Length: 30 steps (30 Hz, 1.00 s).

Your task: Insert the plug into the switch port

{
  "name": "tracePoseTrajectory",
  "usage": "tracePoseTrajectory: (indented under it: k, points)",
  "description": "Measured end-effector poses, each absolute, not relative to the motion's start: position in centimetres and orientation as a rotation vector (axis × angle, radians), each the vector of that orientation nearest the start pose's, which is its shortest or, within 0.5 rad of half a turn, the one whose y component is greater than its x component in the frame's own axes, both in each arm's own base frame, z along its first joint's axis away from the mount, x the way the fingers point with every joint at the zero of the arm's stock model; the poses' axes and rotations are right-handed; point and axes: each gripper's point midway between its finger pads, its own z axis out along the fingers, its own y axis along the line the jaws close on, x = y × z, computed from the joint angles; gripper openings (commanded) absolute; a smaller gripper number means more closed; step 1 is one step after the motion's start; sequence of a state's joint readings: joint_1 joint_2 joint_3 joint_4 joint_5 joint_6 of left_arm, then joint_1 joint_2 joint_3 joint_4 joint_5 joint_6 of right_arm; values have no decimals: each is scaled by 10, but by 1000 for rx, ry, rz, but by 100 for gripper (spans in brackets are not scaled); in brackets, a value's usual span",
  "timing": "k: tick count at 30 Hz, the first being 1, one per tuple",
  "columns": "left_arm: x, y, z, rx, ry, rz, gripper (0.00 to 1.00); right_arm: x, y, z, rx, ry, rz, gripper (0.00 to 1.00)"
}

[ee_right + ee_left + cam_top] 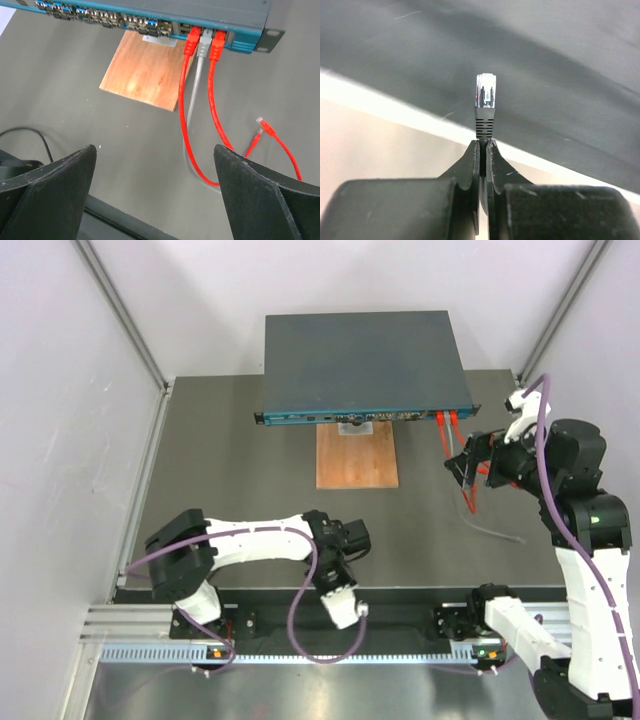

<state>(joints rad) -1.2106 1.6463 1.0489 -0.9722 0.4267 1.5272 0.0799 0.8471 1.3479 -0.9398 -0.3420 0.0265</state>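
The left hand (483, 146) is shut tight on the plug (485, 95) at the near edge of the desk (240, 480). The switch (365, 365) sits well away, at the far edge. The right hand (155, 165) is wide open near the switch and holds nothing.

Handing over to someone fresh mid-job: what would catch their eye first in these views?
First, the clear-tipped plug sticking out of the shut left gripper, well short of the switch at the far side. Next, two red cables and a grey cable already plugged in at the switch's right end, directly ahead of the wide-open right gripper.
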Motion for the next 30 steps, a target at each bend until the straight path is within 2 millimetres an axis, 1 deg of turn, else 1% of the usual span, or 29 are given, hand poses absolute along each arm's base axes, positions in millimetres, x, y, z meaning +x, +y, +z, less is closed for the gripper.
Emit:
tracePoseTrajectory:
  k: [1, 2, 4, 5, 7, 8, 9, 11, 12, 14, 16, 17, 18, 20, 21, 23, 24, 27, 30]
  points:
    - [69, -276, 44, -3088, -720, 664, 0, 225, 78, 343, -273, 1984, 410, 99]
    - [76, -288, 54, -3102, -860, 658, 0, 226, 78, 344, -274, 1979, 409, 100]
    - [95, -318, 83, -3136, -1144, 678, 0, 227, 78, 346, -277, 1966, 403, 100]
    - [109, -337, 103, -3151, -1337, 708, 0, 229, 77, 348, -274, 1961, 397, 100]
    - [136, -366, 143, -3134, -1712, 774, 0, 232, 73, 348, -266, 1956, 373, 100]
    - [156, -380, 170, -3091, -1978, 814, 0, 234, 71, 348, -265, 1958, 360, 100]
    - [172, -387, 191, -3033, -2200, 830, 0, 235, 70, 347, -265, 1961, 351, 100]
    - [198, -396, 229, -2846, -2627, 882, 0, 237, 69, 347, -264, 1961, 343, 100]
    - [208, -397, 244, -2739, -2804, 895, 0, 238, 68, 346, -263, 1963, 342, 100]
    - [224, -398, 275, -2424, -3179, 974, 0, 240, 69, 347, -265, 1959, 346, 100]
    - [237, -394, 294, -2111, -3457, 1009, 0, 240, 72, 353, -275, 1933, 360, 100]
    - [244, -391, 304, -1929, -3589, 1028, 0, 239, 74, 357, -283, 1913, 371, 100]
    - [249, -388, 313, -1763, -3695, 1039, 0, 236, 77, 361, -292, 1893, 390, 99]
    - [260, -381, 330, -1430, -3876, 1077, 0, 230, 85, 371, -322, 1844, 440, 95]
    - [264, -379, 339, -1286, -3937, 1108, 0, 227, 90, 374, -339, 1823, 472, 90]
    - [269, -376, 353, -1030, -4016, 1186, 0, 219, 104, 379, -384, 1783, 557, 85]
    - [270, -376, 358, -951, -4030, 1226, 0, 214, 110, 381, -406, 1765, 598, 79]
    - [272, -378, 369, -748, -4037, 1346, 0, 205, 128, 379, -459, 1736, 733, 71]
    - [273, -384, 375, -570, -4014, 1446, 0, 205, 136, 370, -472, 1754, 809, 65]
